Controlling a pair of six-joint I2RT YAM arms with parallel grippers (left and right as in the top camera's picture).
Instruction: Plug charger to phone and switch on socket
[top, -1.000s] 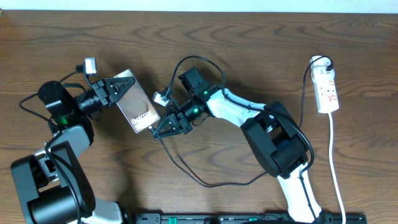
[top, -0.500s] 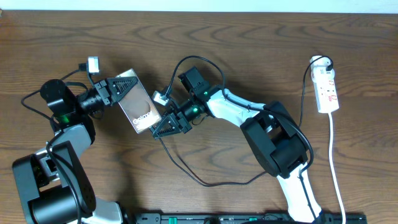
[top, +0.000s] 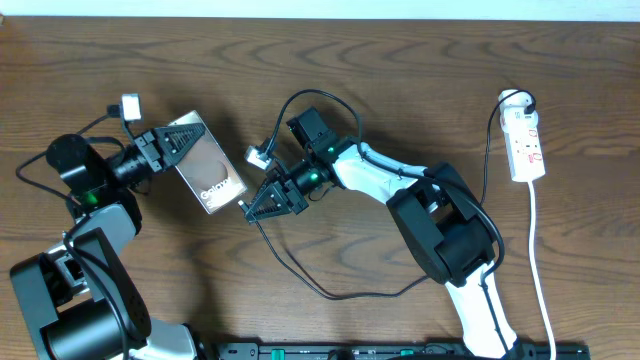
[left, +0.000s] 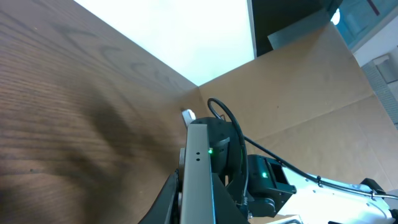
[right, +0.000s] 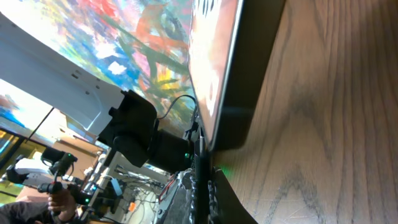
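The phone (top: 205, 165), a brownish-grey slab with white "Galaxy" lettering, is held tilted above the table by my left gripper (top: 178, 143), which is shut on its upper end. In the left wrist view the phone (left: 198, 163) shows edge-on between the fingers (left: 198, 208). My right gripper (top: 260, 206) is shut on the thin black charger cable (top: 338, 295), just right of the phone's lower end. The right wrist view shows the cable (right: 201, 163) pinched in the jaws (right: 205, 190) below the phone's edge (right: 229, 68). The white socket (top: 526, 143) lies at the far right.
The charger cable loops over the table in front of the right arm. The socket's white cord (top: 538, 262) runs toward the front edge at the right. A small white camera is mounted at the right wrist. Bare wood lies between the right arm and the socket.
My left gripper has moved the phone left and slightly back, away from the right gripper. The right arm has stayed in place with the cable.
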